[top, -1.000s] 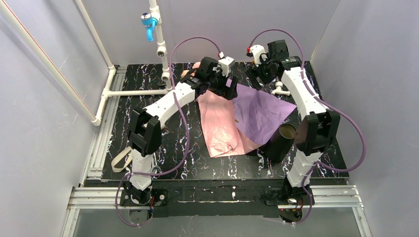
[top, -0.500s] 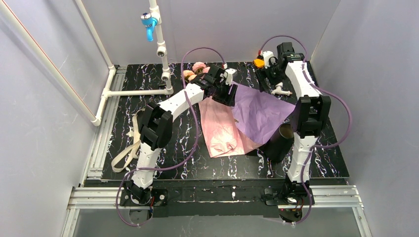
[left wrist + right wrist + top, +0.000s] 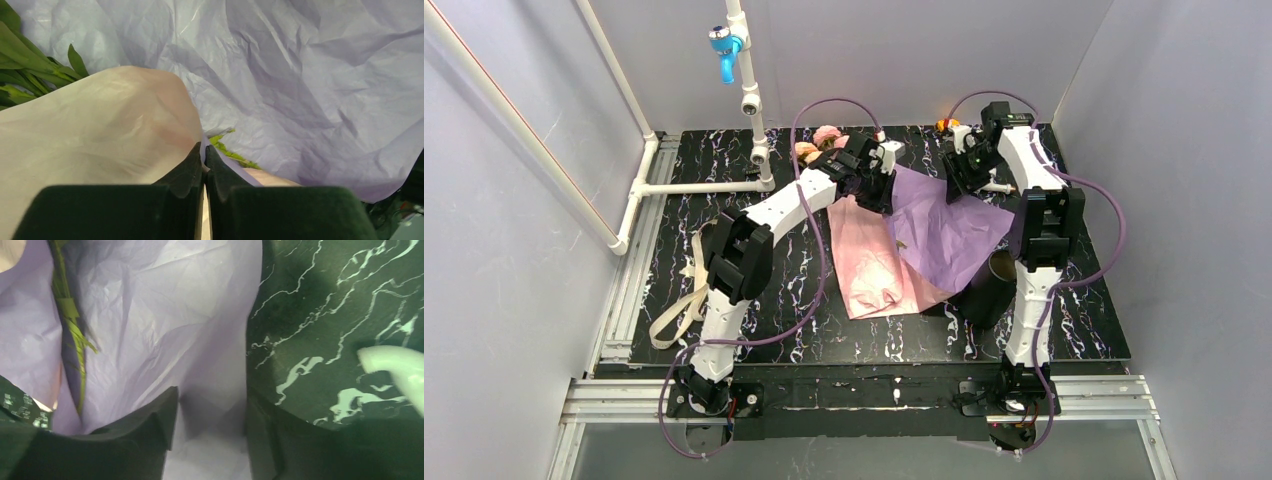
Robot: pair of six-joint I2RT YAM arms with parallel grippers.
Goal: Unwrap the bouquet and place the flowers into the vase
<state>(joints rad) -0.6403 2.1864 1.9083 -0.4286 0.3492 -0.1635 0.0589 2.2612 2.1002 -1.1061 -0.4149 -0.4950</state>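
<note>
1. The left gripper (image 3: pixel 204 154) has its 2 fingers pressed together, pinching the edge of the shiny pink wrapping paper (image 3: pixel 100 130) beside its lilac lining (image 3: pixel 300 75).
2. The right gripper (image 3: pixel 210 407) stands spread, its jaws straddling the lilac lining's edge on the black marbled table (image 3: pixel 325 315).
3. The pink artificial roses (image 3: pixel 824 138) lie at the table's far edge, their green stems (image 3: pixel 70 325) on the paper.
4. The matte black cylindrical vase (image 3: pixel 989 290) sits at the paper's near right corner.
</note>
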